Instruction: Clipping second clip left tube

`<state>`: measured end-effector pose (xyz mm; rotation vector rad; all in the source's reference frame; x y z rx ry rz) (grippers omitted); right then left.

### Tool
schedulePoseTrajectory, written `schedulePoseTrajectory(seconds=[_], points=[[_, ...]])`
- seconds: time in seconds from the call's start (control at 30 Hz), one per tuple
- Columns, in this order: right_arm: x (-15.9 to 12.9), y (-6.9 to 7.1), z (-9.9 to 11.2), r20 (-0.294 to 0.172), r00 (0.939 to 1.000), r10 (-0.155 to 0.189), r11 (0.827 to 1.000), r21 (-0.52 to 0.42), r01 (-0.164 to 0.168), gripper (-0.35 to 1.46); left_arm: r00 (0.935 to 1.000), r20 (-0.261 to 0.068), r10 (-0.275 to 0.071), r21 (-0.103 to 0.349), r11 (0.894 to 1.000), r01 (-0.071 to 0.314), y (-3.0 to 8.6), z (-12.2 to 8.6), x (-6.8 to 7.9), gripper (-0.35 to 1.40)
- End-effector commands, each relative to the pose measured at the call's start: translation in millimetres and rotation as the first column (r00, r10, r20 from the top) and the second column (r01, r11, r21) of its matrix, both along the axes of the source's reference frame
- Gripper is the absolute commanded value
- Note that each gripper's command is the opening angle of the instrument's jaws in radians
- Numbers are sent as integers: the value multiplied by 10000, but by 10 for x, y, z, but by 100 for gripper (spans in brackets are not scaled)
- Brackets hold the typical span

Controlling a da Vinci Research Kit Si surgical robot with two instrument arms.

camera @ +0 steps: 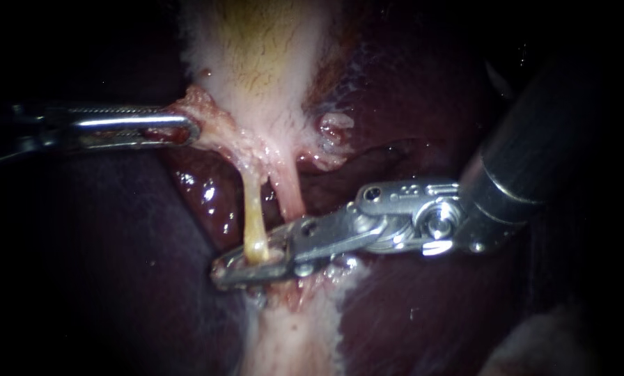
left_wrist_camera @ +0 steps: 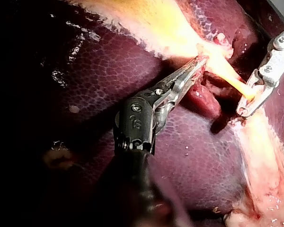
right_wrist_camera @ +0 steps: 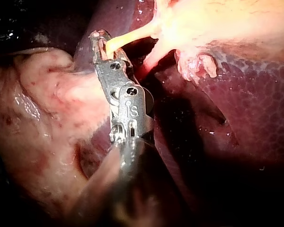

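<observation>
The right tool (camera: 223, 269) (left_wrist_camera: 242, 111) (right_wrist_camera: 98, 36), on the instrument whose shaft enters from the right, sits across the low end of the left tube (camera: 251, 209) (left_wrist_camera: 232, 78) (right_wrist_camera: 128, 38). Its jaws stand narrow, one on each side of the tube, and both seem to press on it, so it holds the tube. The tube's yellow end fills the slot between the jaws, a short way back from their tips. I cannot tell whether a clip sits in the jaws.

The left tool (camera: 193, 131) (left_wrist_camera: 203, 60), on the shaft from the left, is closed on a fold of pale pink tissue at the edge of the gallbladder (camera: 263, 56) (left_wrist_camera: 146, 19) (right_wrist_camera: 227, 19), where it narrows toward the tubes. The left wrist view shows its toothed jaws lying together on that fold.

The left tube is thin and yellow. It runs from the narrow end of the gallbladder to the right tool and looks taut. Just beside it, on the side of the right shaft, lies the right tube (camera: 291, 195) (right_wrist_camera: 149, 61), pinker and a little thicker. Its low end passes behind the right tool and outside its jaws.

Dark red liver (camera: 430, 104) (left_wrist_camera: 203, 156) (right_wrist_camera: 255, 104) lies on both sides and shows wet glints. A band of pale tissue (camera: 291, 341) (right_wrist_camera: 47, 109) spreads out beyond the right tool.
</observation>
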<state>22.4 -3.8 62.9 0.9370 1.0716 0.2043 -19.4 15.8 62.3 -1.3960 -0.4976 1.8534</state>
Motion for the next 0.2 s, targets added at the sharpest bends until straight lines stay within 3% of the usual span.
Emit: schedulePoseTrajectory(seconds=[0.03, 0.2], points=[[0, 0, 1, 3, 10000, -2, 10000, -6, 2, -35, 10000, -1, 1, 1, 10000, -1, 0, 0, 0, -35], [-2, 1, 4, 31, 10000, 4, 10000, 39, -4, -35, 10000, 1, 3, 1, 10000, -3, 0, 1, 0, -35]])
